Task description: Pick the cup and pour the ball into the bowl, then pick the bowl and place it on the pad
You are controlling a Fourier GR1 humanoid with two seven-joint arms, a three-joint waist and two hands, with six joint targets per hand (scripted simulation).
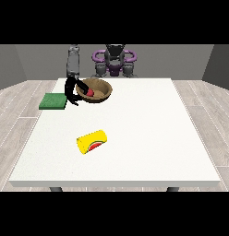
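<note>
Red ball sits in the brown wooden bowl, yellow cup lies emptied on the white worktop; my hand at the view's left curls on the bowl's rim, green pad waits.

I see a bowl that looks like matt brown wood, on a smooth matt white table. The pad reads as matt green; the yellow cup looks smooth, plastic-like.

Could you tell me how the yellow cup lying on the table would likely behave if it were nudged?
The cup lies on its side, so it would probably roll. It looks rigid and empty, so likely light.
</note>
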